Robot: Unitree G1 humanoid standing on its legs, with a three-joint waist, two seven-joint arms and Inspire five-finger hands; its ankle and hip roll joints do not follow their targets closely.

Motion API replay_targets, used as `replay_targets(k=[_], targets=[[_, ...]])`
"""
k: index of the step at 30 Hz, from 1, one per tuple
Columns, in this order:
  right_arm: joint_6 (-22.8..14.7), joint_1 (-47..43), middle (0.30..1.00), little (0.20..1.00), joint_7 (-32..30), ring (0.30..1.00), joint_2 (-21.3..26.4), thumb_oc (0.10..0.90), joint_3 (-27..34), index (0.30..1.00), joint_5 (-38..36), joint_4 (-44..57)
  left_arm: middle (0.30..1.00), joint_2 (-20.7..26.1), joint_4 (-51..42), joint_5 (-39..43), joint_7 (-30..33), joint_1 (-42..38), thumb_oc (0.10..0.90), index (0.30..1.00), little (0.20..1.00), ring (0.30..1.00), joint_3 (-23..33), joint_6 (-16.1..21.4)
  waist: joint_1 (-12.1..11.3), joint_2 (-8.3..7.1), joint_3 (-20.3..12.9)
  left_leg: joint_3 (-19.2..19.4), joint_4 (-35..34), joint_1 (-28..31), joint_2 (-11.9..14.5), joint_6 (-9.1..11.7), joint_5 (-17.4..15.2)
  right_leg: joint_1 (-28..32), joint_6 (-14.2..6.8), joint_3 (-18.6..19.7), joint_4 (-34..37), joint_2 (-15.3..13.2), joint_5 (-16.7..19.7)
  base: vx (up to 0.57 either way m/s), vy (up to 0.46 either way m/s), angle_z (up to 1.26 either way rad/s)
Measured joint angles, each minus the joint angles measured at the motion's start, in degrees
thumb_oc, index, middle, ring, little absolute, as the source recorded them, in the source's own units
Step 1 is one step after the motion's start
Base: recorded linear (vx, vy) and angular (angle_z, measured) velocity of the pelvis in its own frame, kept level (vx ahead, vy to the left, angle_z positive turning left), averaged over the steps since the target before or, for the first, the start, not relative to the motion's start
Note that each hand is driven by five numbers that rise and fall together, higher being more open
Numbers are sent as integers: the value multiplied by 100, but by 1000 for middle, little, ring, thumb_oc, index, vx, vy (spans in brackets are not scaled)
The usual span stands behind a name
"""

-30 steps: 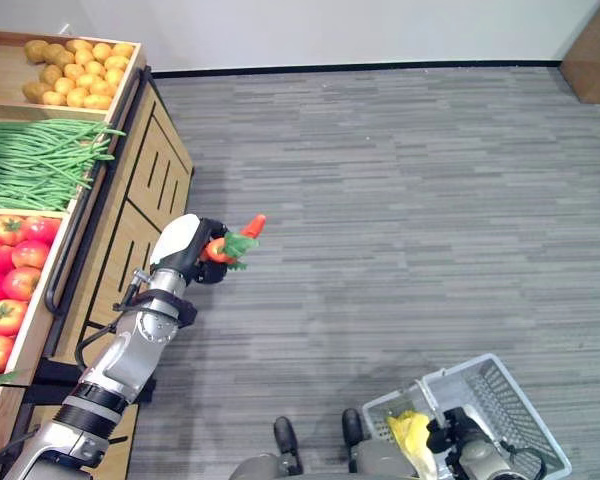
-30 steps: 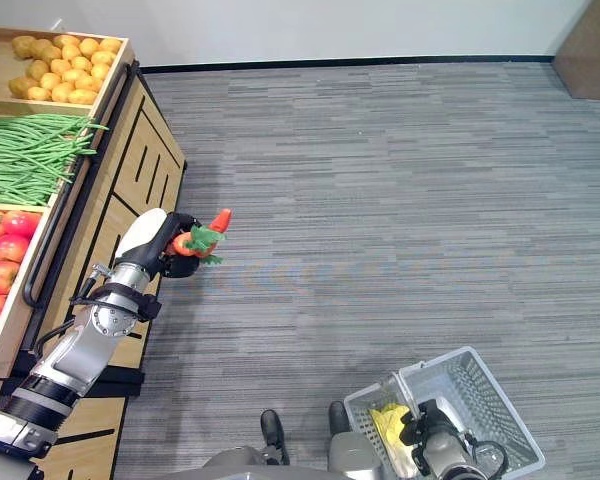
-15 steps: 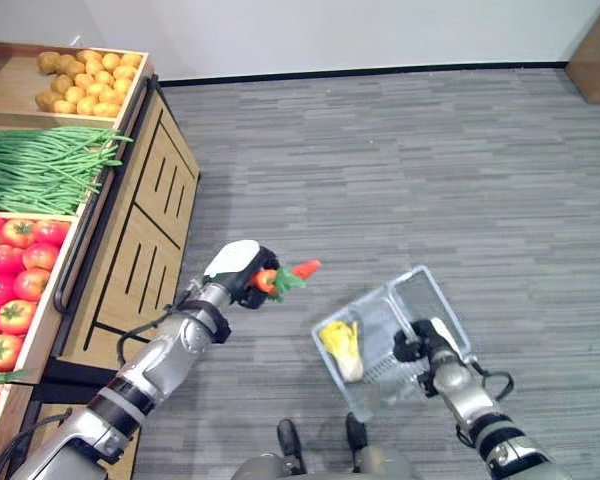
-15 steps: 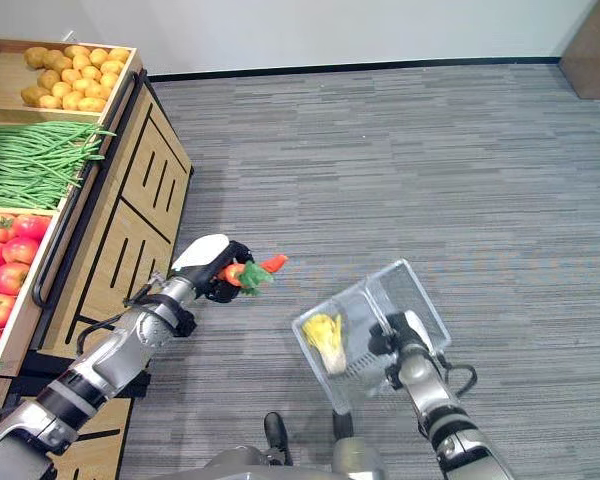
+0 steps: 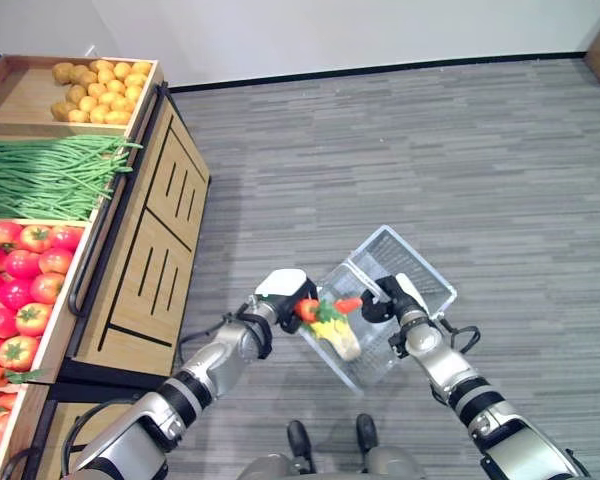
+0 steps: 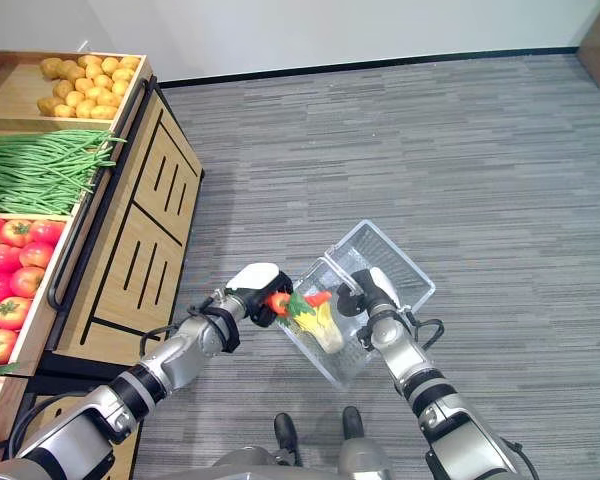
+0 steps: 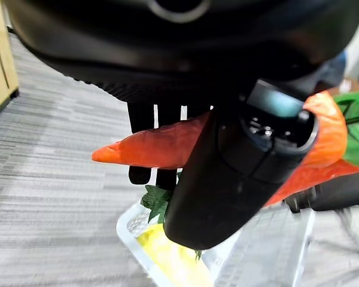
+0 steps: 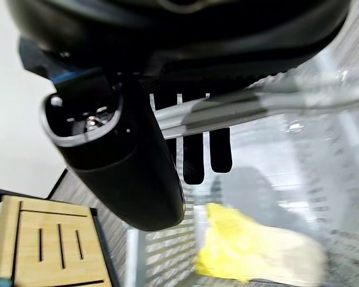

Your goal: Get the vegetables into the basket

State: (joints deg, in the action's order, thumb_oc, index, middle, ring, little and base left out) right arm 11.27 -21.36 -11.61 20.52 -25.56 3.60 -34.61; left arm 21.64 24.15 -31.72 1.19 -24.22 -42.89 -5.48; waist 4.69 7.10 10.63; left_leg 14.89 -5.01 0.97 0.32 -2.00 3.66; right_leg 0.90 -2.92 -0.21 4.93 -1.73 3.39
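Left eye view: the basket point(image 5: 420, 272) hangs above the floor, its handle clamped in the right hand point(image 5: 392, 298). The left hand point(image 5: 285, 292) grips a carrot point(image 5: 340, 305) over the basket's near-left rim, above a yellow vegetable point(image 5: 342, 340) inside.

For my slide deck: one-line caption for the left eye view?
Left hand holds a carrot over the basket gripped by the right hand.

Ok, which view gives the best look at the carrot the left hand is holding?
The left wrist view: the carrot runs across it up close, orange tip and green leaves plain, gripped by the left hand above the basket. Both eye views show it small at the basket's edge. The right wrist view shows the basket's inside instead.
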Motion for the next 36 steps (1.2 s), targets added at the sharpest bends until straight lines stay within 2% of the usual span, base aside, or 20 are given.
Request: replay_targets(k=[5,8,16,18,20,25,28,29,32,33,36], targets=[[33,17,300,300,49,300,20,400,-512,300,-6,298,300,-484,695,-298,-6,-10,400,300,300,300,-168,-33,209,69,22,40,0,15,42,0,0,-8,9,39,0,36,-10,-5,-41,-5],[48,53,300,300,149,300,49,400,-747,300,-8,781,300,-718,1015,-467,-30,-7,400,300,300,300,-277,-42,250,83,30,107,0,33,71,0,0,-17,16,107,-1,64,-7,-8,-29,-11],[44,46,300,300,371,300,326,400,-1002,300,21,1745,300,-805,1081,-825,7,-8,400,300,300,300,-262,-23,256,75,35,270,0,94,99,0,-1,-58,36,271,-2,103,14,-18,-7,-11],[44,48,300,300,541,300,398,400,-1191,300,-1,1939,300,-870,1474,-900,0,-48,400,300,300,300,-262,-50,272,61,44,332,-1,91,103,0,-1,-106,43,380,-5,107,31,-21,-2,-29],[44,50,300,300,746,300,417,400,-1431,300,-32,2250,300,-927,1979,-1030,-7,-46,400,300,300,300,-263,-69,399,39,59,407,-1,91,106,0,-2,-148,44,482,-6,117,53,-29,5,-31],[14,73,300,300,991,300,389,400,-1591,300,-699,2918,300,-961,2696,-1125,-6,-75,400,300,300,300,-248,-173,456,-169,146,646,-1,92,166,1,-2,-279,54,731,-60,200,106,-21,11,-27],[-28,133,300,300,1095,300,284,400,-1600,300,-1589,2940,300,-944,2937,-1126,4,-108,400,300,300,300,-220,-182,489,-312,160,760,-1,92,213,6,-5,-350,54,809,-121,252,106,-15,5,-16],[-28,133,300,300,1112,300,286,400,-1613,300,-1655,2940,300,-944,2948,-1126,4,-111,400,300,300,300,-213,-183,487,-321,161,778,-1,91,216,7,-6,-359,54,818,-127,256,106,-5,3,-15],[-27,138,300,300,1224,300,345,400,-1860,300,-2457,2940,300,-951,3090,-1126,14,-144,400,300,300,300,-190,-179,489,-375,167,857,-1,90,242,13,-10,-430,50,900,-199,287,102,-3,2,-16],[-26,119,300,300,1249,300,383,400,-2008,300,-2929,2986,300,-953,3095,-1127,17,-168,400,300,300,300,-190,-165,488,-377,168,883,-1,80,253,24,-17,-461,42,918,-221,302,97,0,11,-8],[-26,107,300,300,1267,300,494,400,-2105,300,-3379,3301,300,-953,3147,-1134,23,-239,400,300,300,300,-195,-153,480,-391,175,904,-1,28,274,45,-28,-557,36,933,-293,334,91,0,18,-5]])
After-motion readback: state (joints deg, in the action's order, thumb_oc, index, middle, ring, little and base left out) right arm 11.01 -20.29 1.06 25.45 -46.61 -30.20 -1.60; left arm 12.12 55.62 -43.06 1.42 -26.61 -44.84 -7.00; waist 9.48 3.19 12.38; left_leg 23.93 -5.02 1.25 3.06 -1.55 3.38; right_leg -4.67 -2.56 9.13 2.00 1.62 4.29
